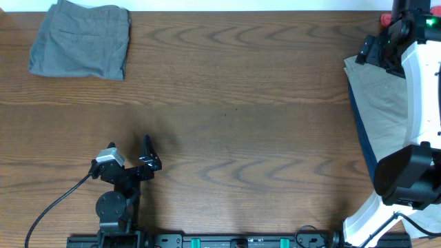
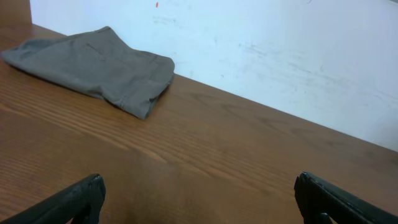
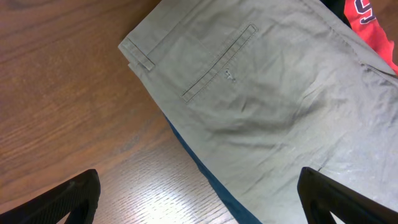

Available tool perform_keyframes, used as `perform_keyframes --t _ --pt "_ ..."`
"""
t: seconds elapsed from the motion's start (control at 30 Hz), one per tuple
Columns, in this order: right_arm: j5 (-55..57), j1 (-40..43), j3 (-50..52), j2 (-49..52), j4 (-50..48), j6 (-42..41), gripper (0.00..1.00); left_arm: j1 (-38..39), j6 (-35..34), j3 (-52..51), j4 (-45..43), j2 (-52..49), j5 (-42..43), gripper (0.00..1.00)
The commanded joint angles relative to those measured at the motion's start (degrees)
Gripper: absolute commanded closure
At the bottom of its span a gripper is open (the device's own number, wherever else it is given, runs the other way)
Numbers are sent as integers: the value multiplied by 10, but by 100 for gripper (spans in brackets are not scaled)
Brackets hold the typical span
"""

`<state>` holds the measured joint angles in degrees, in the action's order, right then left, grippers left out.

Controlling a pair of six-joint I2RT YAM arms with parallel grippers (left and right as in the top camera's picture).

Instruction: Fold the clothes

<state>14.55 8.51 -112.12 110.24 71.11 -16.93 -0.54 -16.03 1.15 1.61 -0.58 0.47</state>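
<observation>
- The overhead view alone shows both piles. The folded grey-green shorts (image 1: 81, 40) lie at the far left of the table (image 1: 241, 103), with their long axis left-right.
- The beige shorts (image 1: 382, 103) lie at the right edge, with their long axis near-to-far.
- The right wrist view shows a welt pocket (image 3: 221, 62), a blue garment (image 3: 205, 168) underneath and a red garment (image 3: 370, 25).
- Left gripper (image 1: 150, 155): jaws wide apart and empty, above bare wood.
- Right gripper (image 3: 199, 199): jaws wide apart and empty, over the beige shorts.
</observation>
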Motion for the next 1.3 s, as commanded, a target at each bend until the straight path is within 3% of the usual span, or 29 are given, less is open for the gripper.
perform_keyframes --t 0.0,0.87,1.03,1.27 --pt "2 0 -2 3 0 5 1 2 10 -9 24 3 -12 2" --pt "2 -3 -2 -2 1 5 1 2 10 -9 24 3 -12 2" --pt "2 -12 -2 -44 0 5 1 2 10 -9 24 3 -12 2" --pt "2 -31 -2 -180 0 5 1 2 10 -9 24 3 -12 2"
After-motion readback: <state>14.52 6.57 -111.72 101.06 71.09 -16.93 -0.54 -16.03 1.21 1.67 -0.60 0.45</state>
